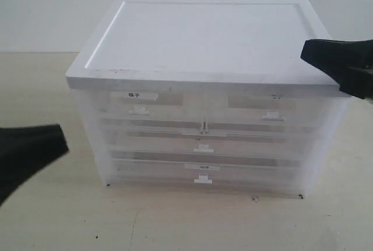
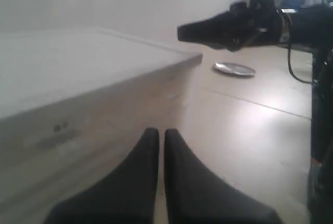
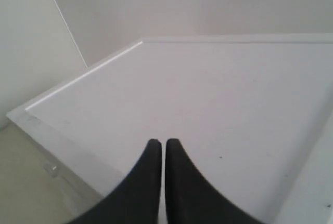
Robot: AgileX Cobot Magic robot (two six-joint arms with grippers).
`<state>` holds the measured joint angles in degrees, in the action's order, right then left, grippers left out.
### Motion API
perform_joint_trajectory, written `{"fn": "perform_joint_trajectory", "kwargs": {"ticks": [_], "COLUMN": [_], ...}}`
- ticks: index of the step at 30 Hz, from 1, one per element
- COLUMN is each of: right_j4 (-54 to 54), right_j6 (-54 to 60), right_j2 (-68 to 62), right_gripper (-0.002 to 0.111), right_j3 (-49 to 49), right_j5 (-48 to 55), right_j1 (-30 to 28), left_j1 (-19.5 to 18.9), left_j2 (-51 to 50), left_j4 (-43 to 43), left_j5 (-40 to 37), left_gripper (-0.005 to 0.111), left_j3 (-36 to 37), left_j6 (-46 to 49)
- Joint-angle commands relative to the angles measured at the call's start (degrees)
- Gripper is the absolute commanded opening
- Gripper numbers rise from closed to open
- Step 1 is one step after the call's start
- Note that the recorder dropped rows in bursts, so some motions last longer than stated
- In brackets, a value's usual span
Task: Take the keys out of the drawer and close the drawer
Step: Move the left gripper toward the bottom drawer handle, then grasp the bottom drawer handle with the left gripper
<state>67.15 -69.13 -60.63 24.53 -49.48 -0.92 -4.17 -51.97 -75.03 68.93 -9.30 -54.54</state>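
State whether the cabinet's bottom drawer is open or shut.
Shut: the bottom drawer lies flush with the cabinet front, nothing pulled out.

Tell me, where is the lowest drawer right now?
In the exterior view, the drawer sits at the centre, forming the bottom tier of the white-topped cabinet, just under another full-width drawer.

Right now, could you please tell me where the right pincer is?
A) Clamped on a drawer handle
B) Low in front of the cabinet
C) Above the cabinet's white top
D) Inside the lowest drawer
C: the right wrist view shows the right pincer, fingers together, hanging over the cabinet's white top, near its edge.
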Motion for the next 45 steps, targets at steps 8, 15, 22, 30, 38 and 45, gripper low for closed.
{"fn": "perform_joint_trajectory", "kwargs": {"ticks": [8,15,22,30,38,45], "right_j4": [-0.7,-0.8,-1.1,-1.1,-0.8,-0.8], "right_j6": [7.2,9.4,9.5,9.5,9.5,9.5], "right_j2": [-4.0,-4.0,-4.0,-4.0,-4.0,-4.0], "right_gripper": [0.0,0.0,0.0,0.0,0.0,0.0], "right_j3": [1.5,1.5,1.5,1.5,1.5,1.5], "right_j5": [1.0,6.9,6.7,6.7,5.6,5.6], "right_j1": [-0.2,-0.2,-0.2,-0.2,-0.2,-0.2], "left_j1": [30.9,43.5,49.1,52.9,52.9,52.9], "left_j2": [-29.6,-39.7,-46.3,-50.6,-51.4,-51.4], "left_j4": [27.9,45.4,54.7,67.1,70.1,70.1], "left_j5": [-6.4,-16.1,-19.9,-19.5,-17.5,-18.1], "left_gripper": [0.007,0.033,0.035,0.035,0.035,0.021], "left_j3": [-0.8,-10.6,-16.6,-19.2,-19.7,-19.7], "left_j6": [51.6,74.5,93.4,112.9,120.2,123.6]}}
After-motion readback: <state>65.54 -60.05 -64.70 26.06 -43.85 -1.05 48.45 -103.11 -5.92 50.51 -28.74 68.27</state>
